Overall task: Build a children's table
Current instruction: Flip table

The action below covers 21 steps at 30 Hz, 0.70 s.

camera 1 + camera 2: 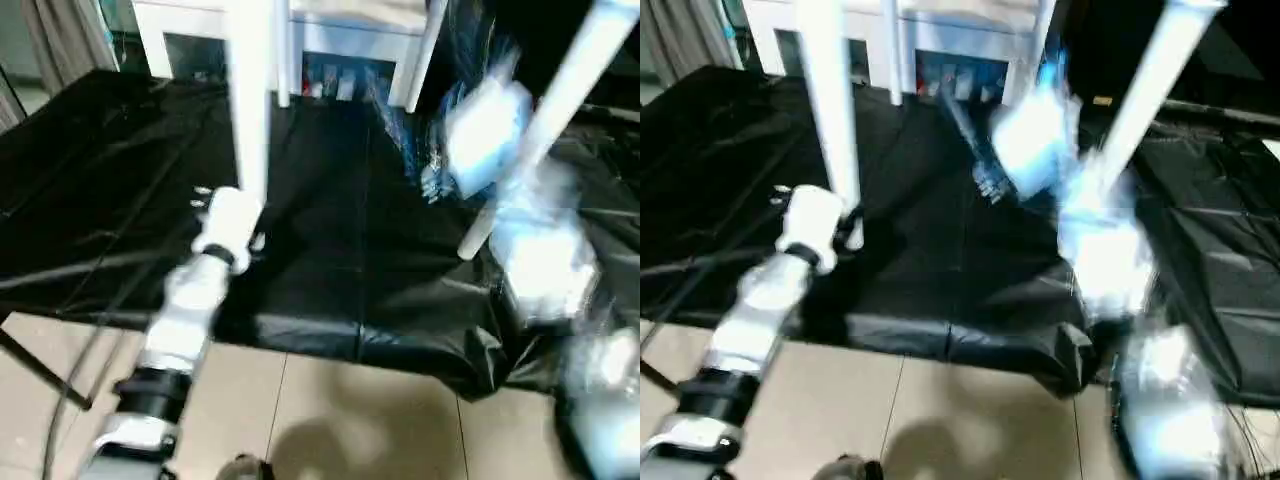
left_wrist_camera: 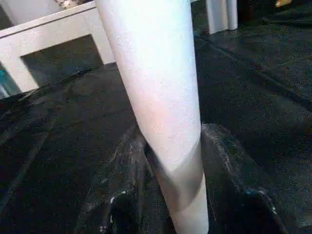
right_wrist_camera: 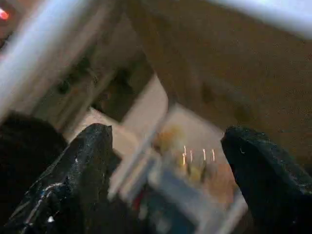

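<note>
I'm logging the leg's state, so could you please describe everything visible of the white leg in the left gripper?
The white leg is a smooth, matte tube that looks like plastic. It stands nearly upright above the black-covered table. The left gripper is shut on it near its lower end, one black finger pressed against each side. Its top runs out of view.

Black sheet (image 1: 330, 250) over the work surface; white cabinet (image 1: 340, 40) behind; tiled floor (image 1: 330, 420)

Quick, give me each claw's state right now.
Left claw: shut on a white table leg.
Right claw: open, fingers wide apart, holding nothing.
</note>
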Motion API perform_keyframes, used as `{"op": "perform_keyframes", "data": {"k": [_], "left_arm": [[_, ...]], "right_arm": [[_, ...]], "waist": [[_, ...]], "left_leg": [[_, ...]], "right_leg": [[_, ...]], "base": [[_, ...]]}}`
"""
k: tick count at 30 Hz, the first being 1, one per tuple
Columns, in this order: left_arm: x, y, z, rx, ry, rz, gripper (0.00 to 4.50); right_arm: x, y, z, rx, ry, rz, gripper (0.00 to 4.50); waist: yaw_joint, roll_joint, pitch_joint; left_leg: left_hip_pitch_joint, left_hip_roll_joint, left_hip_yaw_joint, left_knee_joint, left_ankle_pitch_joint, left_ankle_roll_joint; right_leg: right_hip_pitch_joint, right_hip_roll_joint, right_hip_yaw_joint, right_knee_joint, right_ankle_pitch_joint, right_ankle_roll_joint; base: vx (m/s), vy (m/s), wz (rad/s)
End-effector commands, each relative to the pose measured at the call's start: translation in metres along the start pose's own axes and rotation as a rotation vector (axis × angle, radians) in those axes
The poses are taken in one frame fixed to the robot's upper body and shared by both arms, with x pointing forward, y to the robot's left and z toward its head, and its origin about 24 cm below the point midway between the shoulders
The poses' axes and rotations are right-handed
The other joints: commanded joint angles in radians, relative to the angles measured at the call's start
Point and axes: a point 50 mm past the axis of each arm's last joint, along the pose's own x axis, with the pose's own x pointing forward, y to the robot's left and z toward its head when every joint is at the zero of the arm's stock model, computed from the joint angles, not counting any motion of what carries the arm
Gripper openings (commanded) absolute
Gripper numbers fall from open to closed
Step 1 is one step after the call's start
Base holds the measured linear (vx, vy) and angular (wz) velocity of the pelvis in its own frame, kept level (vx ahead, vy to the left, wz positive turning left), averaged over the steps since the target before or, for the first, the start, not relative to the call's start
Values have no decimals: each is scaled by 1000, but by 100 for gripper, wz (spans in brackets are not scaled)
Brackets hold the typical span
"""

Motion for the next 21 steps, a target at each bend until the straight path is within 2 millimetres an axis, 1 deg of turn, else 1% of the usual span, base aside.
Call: {"op": "perform_keyframes", "data": {"k": [1,2,4,5,6,7,8,9,10,11,12,13,14,15,16,18,21], "left_arm": [[-4,8,-8,37,25,-28,146],[-6,10,-10,39,29,-30,146],[-8,14,-13,46,36,-34,146],[-8,14,-13,47,37,-34,146],[-9,15,-14,48,39,-34,146],[-10,17,-16,53,46,-35,146],[-11,18,-17,57,50,-35,146],[-11,19,-19,57,56,-33,146],[-12,21,-20,56,60,-32,146],[-13,24,-24,57,69,-25,146],[-14,27,-25,61,74,-16,146],[-14,28,-26,63,76,-12,146],[-15,31,-29,67,84,-10,146],[-16,33,-30,72,88,-9,146],[-19,40,-33,78,97,0,146],[-21,43,-33,80,99,7,146],[-25,47,-33,67,82,0,146]], "right_arm": [[-19,-12,0,33,2,-182,392],[-25,-16,3,38,1,-234,392],[-36,-22,7,23,4,-311,392],[-36,-23,7,21,4,-315,392],[-41,-25,8,6,7,-340,392],[-47,-28,10,0,17,-373,392],[-49,-29,11,1,21,-385,392],[-54,-29,11,7,30,-399,392],[-56,-29,11,11,35,-408,392],[-63,-29,10,20,58,-428,392],[-65,-29,8,33,71,-439,392],[-67,-28,8,38,77,-443,392],[-69,-30,6,50,87,-463,392],[-70,-30,6,57,94,-476,392],[-71,-33,2,74,119,-503,392],[-72,-34,1,77,128,-504,392],[-72,-32,2,77,139,-483,392]], "waist": [[-12,17,-76],[-10,17,-77],[-17,16,-76],[-20,16,-75],[-28,17,-72],[-31,18,-70],[-37,16,-66],[-38,13,-64],[-39,14,-65],[-42,13,-65],[-42,14,-65],[-44,13,-65],[-48,13,-61],[-48,13,-61],[-55,15,-62],[-58,16,-61],[-61,14,-58]], "left_leg": [[66,47,-43,-100,-434,-70],[68,47,-42,-101,-444,-71],[65,47,-44,-104,-452,-75],[63,47,-46,-106,-460,-76],[65,47,-46,-107,-483,-81],[66,46,-46,-108,-498,-83],[68,45,-47,-110,-532,-88],[69,44,-47,-111,-545,-90],[71,44,-48,-110,-550,-91],[76,44,-48,-111,-563,-92],[80,43,-49,-112,-571,-92],[79,43,-49,-113,-570,-91],[78,43,-52,-117,-588,-93],[78,43,-52,-117,-588,-93],[78,43,-55,-119,-604,-100],[82,43,-56,-120,-628,-106],[82,42,-58,-121,-643,-109]], "right_leg": [[4,-29,15,-78,-161,-138],[3,-31,15,-78,-171,-135],[5,-30,15,-78,-186,-129],[5,-32,14,-79,-206,-124],[2,-32,14,-83,-236,-121],[0,-31,14,-85,-259,-120],[0,-34,14,-94,-318,-108],[-1,-34,15,-97,-343,-104],[-1,-36,15,-99,-357,-100],[-5,-35,15,-106,-377,-100],[-5,-35,14,-111,-389,-99],[-5,-35,14,-111,-385,-100],[-5,-34,12,-112,-400,-101],[-5,-34,12,-112,-400,-101],[-5,-34,11,-111,-407,-101],[-8,-34,11,-113,-420,-101],[-8,-36,10,-116,-447,-101]], "base": [[0,0,0],[0,0,0],[0,0,0],[0,0,0],[0,0,0],[0,0,0],[0,0,0],[0,0,0],[0,0,0],[0,0,0],[0,0,0],[0,0,0],[0,0,0],[0,0,0],[0,0,0],[0,0,0],[0,0,0]]}}
